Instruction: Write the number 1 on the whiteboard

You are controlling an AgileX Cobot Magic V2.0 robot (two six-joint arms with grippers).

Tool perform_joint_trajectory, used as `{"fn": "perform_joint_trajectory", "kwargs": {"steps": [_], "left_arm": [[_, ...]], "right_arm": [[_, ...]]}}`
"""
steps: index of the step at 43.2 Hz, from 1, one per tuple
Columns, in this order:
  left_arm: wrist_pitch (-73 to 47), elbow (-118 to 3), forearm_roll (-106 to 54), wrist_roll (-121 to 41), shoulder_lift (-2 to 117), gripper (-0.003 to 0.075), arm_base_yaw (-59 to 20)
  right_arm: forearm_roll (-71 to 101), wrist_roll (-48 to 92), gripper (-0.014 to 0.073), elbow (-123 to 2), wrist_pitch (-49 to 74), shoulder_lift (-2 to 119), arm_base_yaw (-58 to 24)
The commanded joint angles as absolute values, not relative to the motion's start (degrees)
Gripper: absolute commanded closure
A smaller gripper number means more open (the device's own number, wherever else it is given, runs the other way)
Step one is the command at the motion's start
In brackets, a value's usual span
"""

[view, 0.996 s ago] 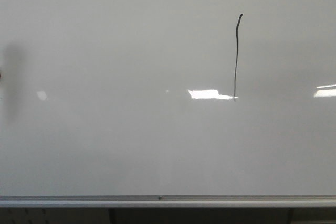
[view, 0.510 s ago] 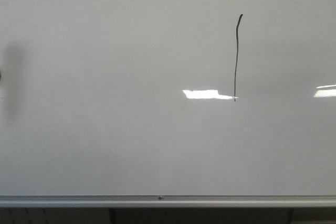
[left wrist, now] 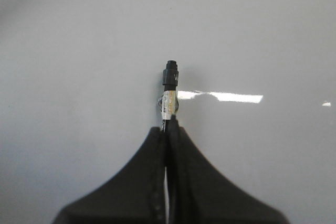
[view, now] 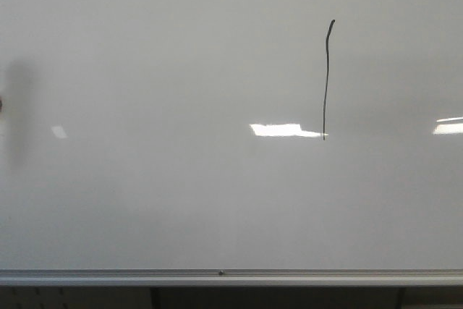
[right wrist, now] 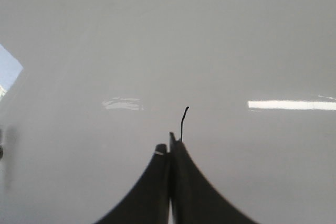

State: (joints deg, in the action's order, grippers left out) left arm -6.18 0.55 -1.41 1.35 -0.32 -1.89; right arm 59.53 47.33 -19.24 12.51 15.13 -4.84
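Observation:
The whiteboard is glossy pale grey and fills the front view. The number 1 is a thin black vertical stroke with a small hook at its top, right of centre. My left gripper is shut on a marker with a white label and a black end, which points at the board. I cannot tell whether that end touches the board. My right gripper is shut and empty in front of the board. The top of the stroke shows just beyond its fingertips. Neither gripper shows in the front view.
A silver aluminium edge strip runs along the board's bottom, with dark space below it. Bright rectangular light reflections lie on the board. A soft dark shadow falls at the board's left edge.
The stroke is unchanged. The bright reflection beside its lower end has slid slightly left, and a small bright spot at the left vanished, then reappeared.

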Motion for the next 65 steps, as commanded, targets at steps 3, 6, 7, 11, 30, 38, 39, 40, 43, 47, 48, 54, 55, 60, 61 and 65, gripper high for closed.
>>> {"fn": "perform_joint_trajectory", "kwargs": {"steps": [3,6,7,11,30,38,39,40,43,47,48,54,55,60,61,65], "left_arm": [[-1.4,1.9,-1.3,2.1,-1.3,0.0741,-1.8],[-1.5,1.9,-1.3,2.1,-1.3,0.0741,-1.8],[-1.5,1.9,-1.3,2.1,-1.3,0.0741,-1.8],[-1.5,1.9,-1.3,2.1,-1.2,0.0741,-1.8],[-1.5,1.9,-1.3,2.1,-1.2,0.0741,-1.8],[-1.5,1.9,-1.3,2.1,-1.2,0.0741,-1.8],[-1.5,1.9,-1.3,2.1,-1.2,0.0741,-1.8],[-1.5,1.9,-1.3,2.1,-1.2,0.0741,-1.8],[-1.5,1.9,-1.3,2.1,-1.2,0.0741,-1.8],[-1.5,1.9,-1.3,2.1,-1.2,0.0741,-1.8],[-1.5,1.9,-1.3,2.1,-1.2,0.0741,-1.8],[-1.5,1.9,-1.3,2.1,-1.2,0.0741,-1.8],[-1.5,1.9,-1.3,2.1,-1.2,0.0741,-1.8],[-1.5,1.9,-1.3,2.1,-1.2,0.0741,-1.8],[-1.5,1.9,-1.3,2.1,-1.2,0.0741,-1.8],[-1.5,1.9,-1.3,2.1,-1.2,0.0741,-1.8]], "right_arm": [[60.9,47.5,0.071,-20.7,10.3,15.5,-4.6],[60.9,47.5,0.071,-20.7,10.3,15.5,-4.6],[60.9,47.5,0.071,-20.7,10.3,15.5,-4.6],[60.9,47.5,0.071,-20.7,10.3,15.5,-4.6],[60.9,47.5,0.071,-20.7,10.3,15.5,-4.6],[60.9,47.5,0.071,-20.7,10.3,15.5,-4.6],[60.9,47.5,0.071,-20.7,10.3,15.5,-4.6],[60.9,47.5,0.071,-20.7,10.3,15.5,-4.6],[60.9,47.5,0.071,-20.7,10.3,15.5,-4.6],[60.9,47.5,0.071,-20.7,10.3,15.5,-4.6],[60.9,47.5,0.071,-20.7,10.3,15.5,-4.6],[60.1,47.8,0.071,-20.6,8.0,15.5,-4.6],[59.1,47.8,0.071,-20.6,7.7,15.5,-4.6],[50.0,44.8,0.071,-19.4,7.5,15.4,-4.6],[47.6,43.2,0.071,-19.1,7.5,15.4,-4.6],[35.2,33.6,0.071,-17.1,6.2,14.0,-4.5]]}}
